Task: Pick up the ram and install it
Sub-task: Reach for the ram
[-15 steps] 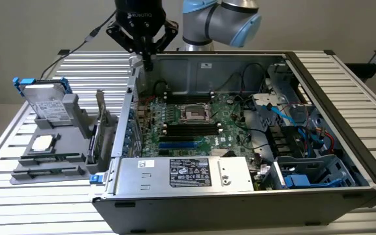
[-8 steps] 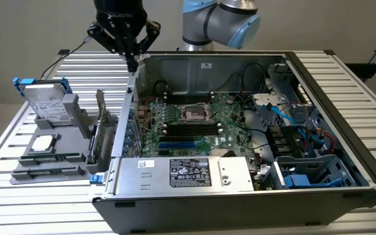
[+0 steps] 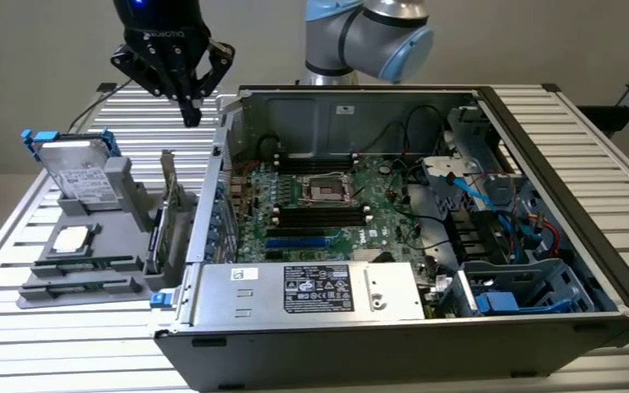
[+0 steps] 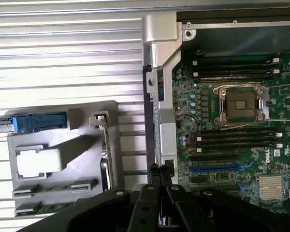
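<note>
Two thin green ram sticks (image 3: pixel 88 264) sit edge-up in the front grooves of a grey holder (image 3: pixel 128 196) on the exterior view's left; the wrist view shows both ram sticks (image 4: pixel 53 187) in the same holder (image 4: pixel 82 145). My gripper (image 3: pixel 191 113) hangs high over the slatted table, behind the holder and beside the open computer case (image 3: pixel 227 131). Its fingers are shut with nothing between them. In the wrist view the gripper (image 4: pixel 159 169) points down near the case wall. Black memory slots (image 3: pixel 320 214) (image 4: pixel 237 137) lie on the motherboard on both sides of the CPU socket (image 3: pixel 326 190).
The holder also carries a hard drive (image 3: pixel 74 168) with blue clips, a CPU (image 3: pixel 71 239) and an upright expansion card (image 3: pixel 168 209). Inside the case are a power supply (image 3: pixel 314 286), cables and a drive cage (image 3: pixel 511 286). The arm's base (image 3: pixel 359 37) stands behind the case.
</note>
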